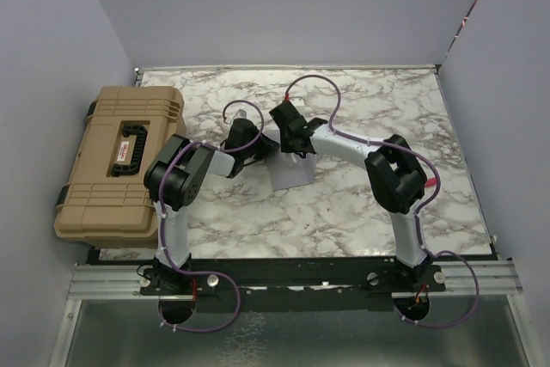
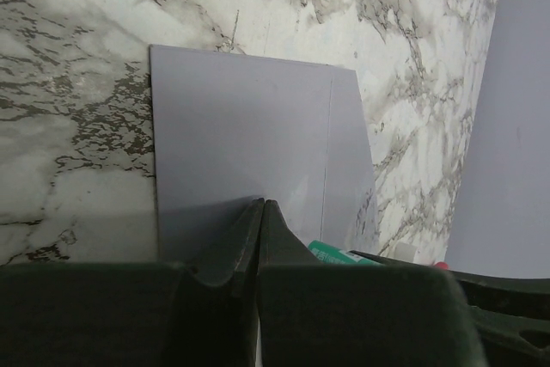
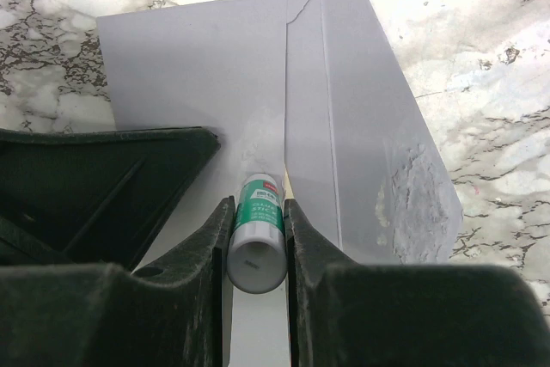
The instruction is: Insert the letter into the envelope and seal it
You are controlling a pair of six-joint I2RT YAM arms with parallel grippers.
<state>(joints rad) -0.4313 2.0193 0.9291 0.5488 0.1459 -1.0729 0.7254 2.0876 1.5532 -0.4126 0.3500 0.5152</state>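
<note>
My left tool (image 2: 262, 212) is clenched empty, its tips down on the far part of the grey envelope (image 2: 241, 126), which lies flat on the table (image 2: 69, 152) ahead of it. My right tool (image 3: 256, 208) grasps a green-labelled glue stick (image 3: 258, 225) over the envelope's flap fold

Table (image 1: 387, 109): white top with grey-brown marble veining, matte, evenly lit, soft shadows only.
Walls: plain pale lavender-grey panels, one behind (image 1: 284, 6), one at left (image 1: 43, 83), one at right (image 1: 507, 83), closing the table in on three sides.
Hard case (image 1: 116, 161): tan, ribbed lid, black handle and latches, lying at the table's left edge.
Rail (image 1: 292, 279): slotted aluminium, along the near edge.
Sheet (image 1: 292, 337): brushed metal, below the rail.
</note>
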